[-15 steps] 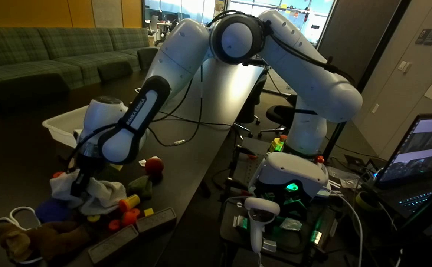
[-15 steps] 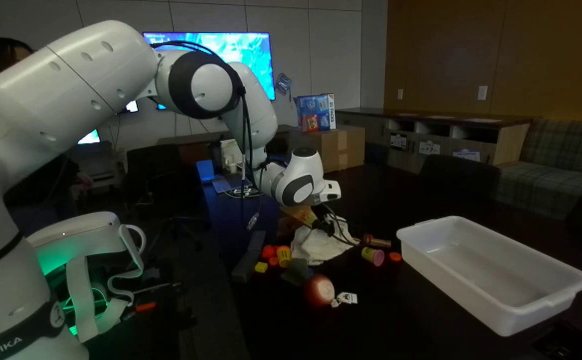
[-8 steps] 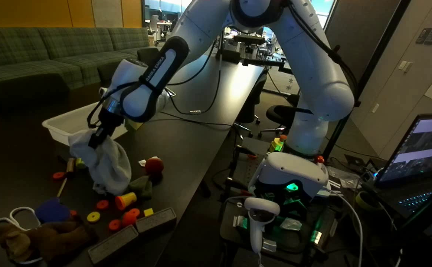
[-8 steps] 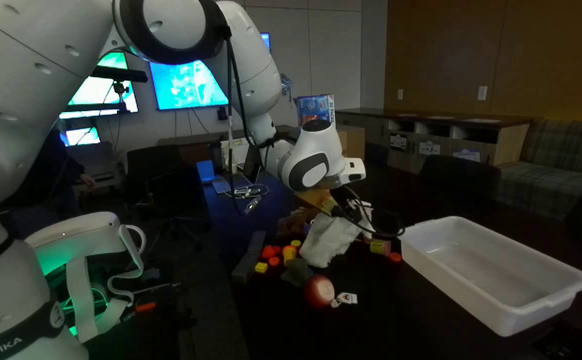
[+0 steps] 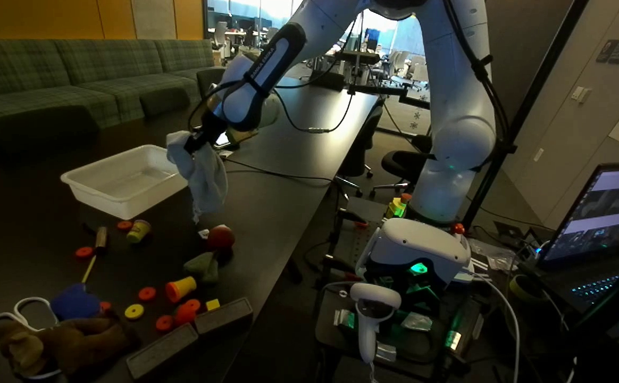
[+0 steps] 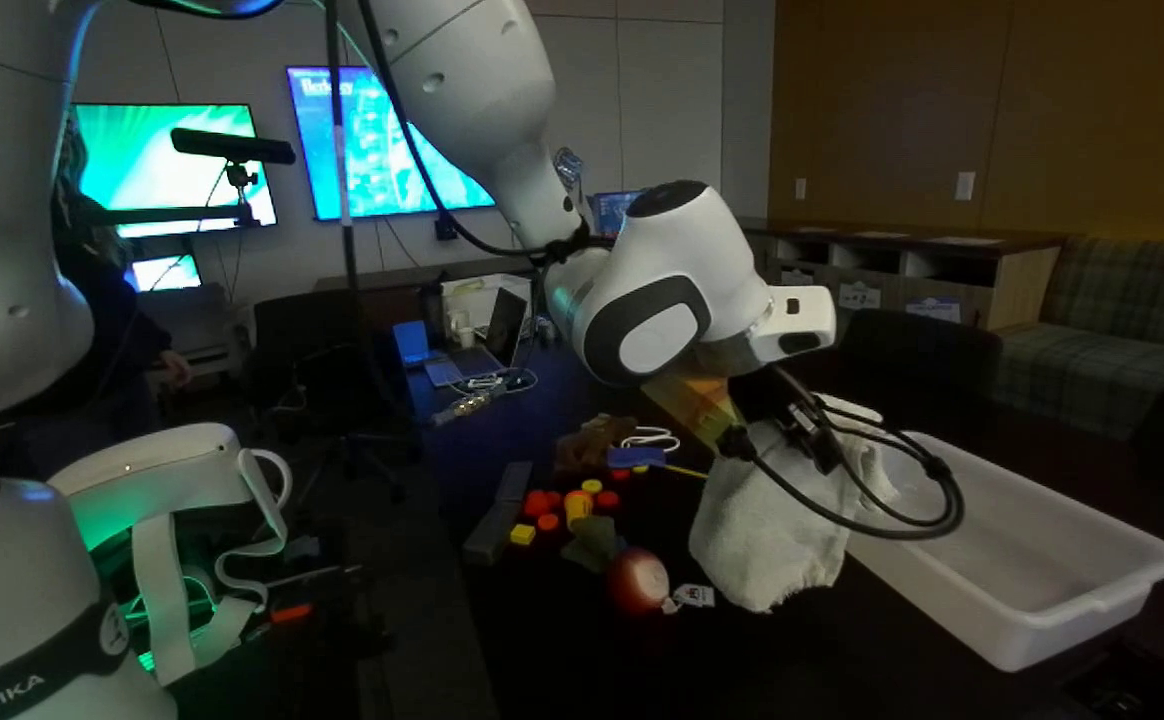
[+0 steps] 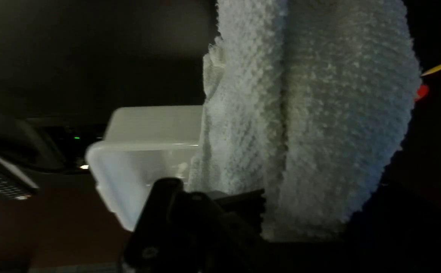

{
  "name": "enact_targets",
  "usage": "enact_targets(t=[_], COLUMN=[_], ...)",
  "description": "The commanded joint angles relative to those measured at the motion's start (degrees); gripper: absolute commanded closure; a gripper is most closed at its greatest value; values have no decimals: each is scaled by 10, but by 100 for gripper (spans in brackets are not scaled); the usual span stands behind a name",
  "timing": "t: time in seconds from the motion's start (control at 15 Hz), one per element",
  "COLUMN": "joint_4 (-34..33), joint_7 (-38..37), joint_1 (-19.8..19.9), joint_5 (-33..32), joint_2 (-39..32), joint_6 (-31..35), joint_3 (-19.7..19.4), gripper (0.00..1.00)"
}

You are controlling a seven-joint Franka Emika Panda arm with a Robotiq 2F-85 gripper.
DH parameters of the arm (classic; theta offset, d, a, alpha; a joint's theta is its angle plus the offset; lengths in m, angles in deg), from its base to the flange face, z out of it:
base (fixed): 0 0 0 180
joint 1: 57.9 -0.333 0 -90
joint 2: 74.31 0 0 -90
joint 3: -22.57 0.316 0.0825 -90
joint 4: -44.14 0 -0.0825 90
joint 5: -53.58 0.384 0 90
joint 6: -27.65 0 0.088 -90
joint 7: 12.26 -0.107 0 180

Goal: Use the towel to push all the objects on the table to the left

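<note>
Your gripper (image 5: 192,144) pinches the towel (image 5: 207,178), which hangs near the white tub (image 5: 95,198). The towel should be light, soft and floppy, so a thick, bunched part is best to hold.

Both exterior views angled down across table (image 5: 267,223), sharing bin (image 5: 97,200), wrist view close on towel (image 7: 319,113)

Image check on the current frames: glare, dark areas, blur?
In an exterior view, bright glare on the far end of the table; in an exterior view, screens glow while the near table is almost black; wrist view: dim, weave readable on the towel, red piece blurred.
</note>
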Motion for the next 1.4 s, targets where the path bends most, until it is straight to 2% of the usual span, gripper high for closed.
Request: enact_targets(t=[0.0,0.27,0.4,0.47,0.67,0.93,1.33], joint_4=[52,56,50,45,30,-3,-27], joint_7=[-6,-26,-40,-47,-72,-93,-100], joint_1=[16,-85,-161,-191,-238,-269,-293], joint_5=[-1,-39,-45,-43,-42,-42,-54], joint_2=[51,11,-34,-57,-122,-180,-186], joint_6=[11,8,-1,-8,-30,-71,-144], joint_3=[-58,-242,-331,-361,-377,-347,-291], gripper=[99,99,99,99,99,99,99])
